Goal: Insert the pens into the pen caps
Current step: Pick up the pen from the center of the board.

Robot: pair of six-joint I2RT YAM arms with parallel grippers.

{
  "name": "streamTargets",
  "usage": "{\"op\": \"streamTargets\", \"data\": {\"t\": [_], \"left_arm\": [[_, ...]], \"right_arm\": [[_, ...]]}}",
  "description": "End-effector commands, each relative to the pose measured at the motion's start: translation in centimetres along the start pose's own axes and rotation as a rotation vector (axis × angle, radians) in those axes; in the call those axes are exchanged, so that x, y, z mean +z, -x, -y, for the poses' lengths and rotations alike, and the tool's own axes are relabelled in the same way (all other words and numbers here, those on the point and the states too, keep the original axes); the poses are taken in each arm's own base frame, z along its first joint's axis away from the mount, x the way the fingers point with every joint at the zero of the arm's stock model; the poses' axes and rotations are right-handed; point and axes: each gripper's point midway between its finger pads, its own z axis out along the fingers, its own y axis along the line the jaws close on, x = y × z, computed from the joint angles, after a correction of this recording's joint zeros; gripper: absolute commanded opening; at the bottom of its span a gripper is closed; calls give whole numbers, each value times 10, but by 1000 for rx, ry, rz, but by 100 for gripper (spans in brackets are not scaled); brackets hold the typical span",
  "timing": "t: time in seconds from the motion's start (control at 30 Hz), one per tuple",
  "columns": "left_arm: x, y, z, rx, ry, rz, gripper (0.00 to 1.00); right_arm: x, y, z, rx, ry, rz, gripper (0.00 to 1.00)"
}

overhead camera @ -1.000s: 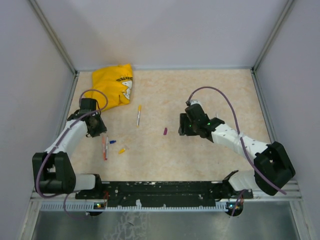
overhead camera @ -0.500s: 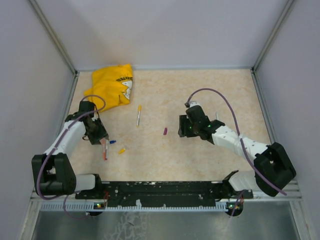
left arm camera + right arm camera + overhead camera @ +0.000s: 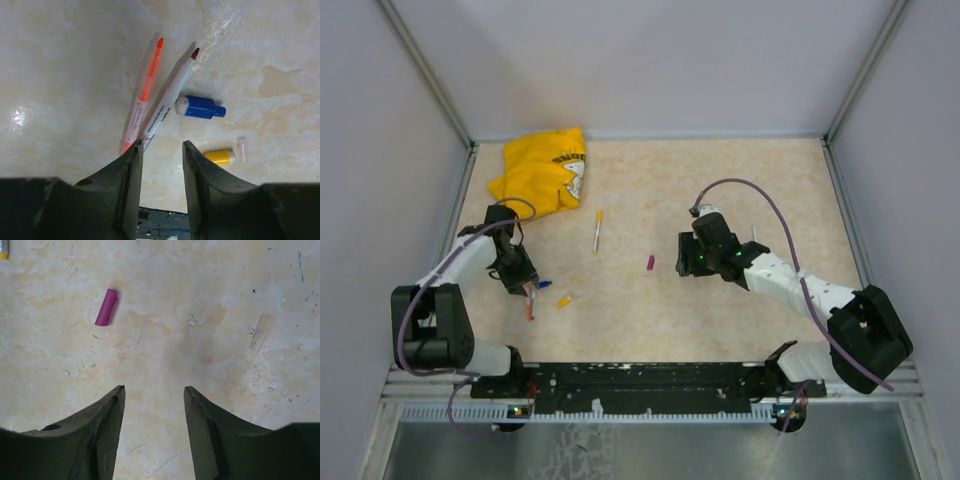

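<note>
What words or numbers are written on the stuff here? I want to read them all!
None of it can be read clearly.
White pen: red letters along the barrel, too blurred to read.
Orange pen: tiny print on its pale label, too small to read.
Yellow cloth: dark print near one edge, too small to read.
No writing shows on the caps.

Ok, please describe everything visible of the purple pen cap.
The purple pen cap is a short, stubby tube of matte magenta plastic, with no pen in it. It lies on its side on the beige table, ahead and left of the open right gripper in the right wrist view. Nothing touches it.
</note>
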Motion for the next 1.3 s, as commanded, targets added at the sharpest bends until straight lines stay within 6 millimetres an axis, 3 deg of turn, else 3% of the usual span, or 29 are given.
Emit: {"op": "streamTargets", "data": {"t": [0.0,0.17,1.27], "left_arm": [[1,10,6,8,-16,12,42],[4,18,6,22,-2,22,42],[23,16,7,44,3,-15,38]], "right_arm": [[-7,20,-10,0,43,69,51],[-6,18,-9,-2,41,62,51],[-5,14,-7,-11,37,49,51]]}}
